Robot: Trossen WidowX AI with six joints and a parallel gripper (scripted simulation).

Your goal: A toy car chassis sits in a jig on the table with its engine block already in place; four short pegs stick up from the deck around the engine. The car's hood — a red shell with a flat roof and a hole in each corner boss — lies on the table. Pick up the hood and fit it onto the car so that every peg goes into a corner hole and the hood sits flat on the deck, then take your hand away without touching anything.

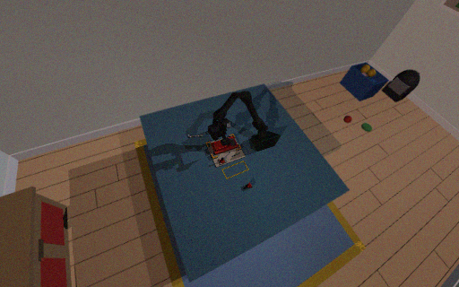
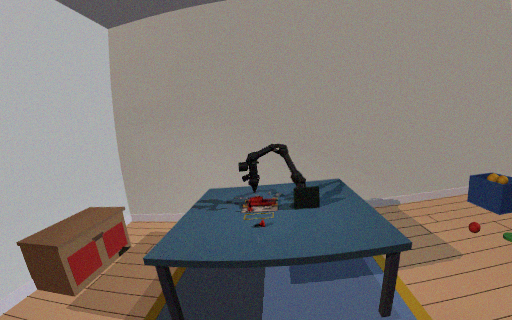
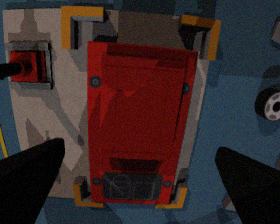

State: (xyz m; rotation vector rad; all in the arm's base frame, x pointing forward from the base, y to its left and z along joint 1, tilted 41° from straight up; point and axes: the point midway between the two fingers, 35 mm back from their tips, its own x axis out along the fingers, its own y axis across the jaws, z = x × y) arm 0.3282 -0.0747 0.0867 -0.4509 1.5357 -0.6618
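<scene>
The red hood (image 1: 219, 150) (image 2: 262, 201) (image 3: 141, 115) lies over the car in the pale jig (image 1: 233, 157) (image 3: 36, 110), inside its yellow corner brackets. In the wrist view a round grey peg end shows at each of its four corners. It looks level and square to the jig, though the top and exterior views are too small to show any gap. The chassis is almost all hidden beneath it, and a dark panel (image 3: 131, 187) shows at its lower end. My gripper (image 1: 227, 142) (image 2: 254, 191) (image 3: 143, 151) is open and empty above the hood, its fingers apart from it.
A red block (image 3: 35, 66) with a dark rod sits in a holder on the jig's left side. A wheel (image 3: 271, 111) lies to the jig's right in the wrist view. A yellow outline (image 1: 238, 174) and a small red-and-black piece (image 1: 249, 186) (image 2: 262, 223) are on the table in front.
</scene>
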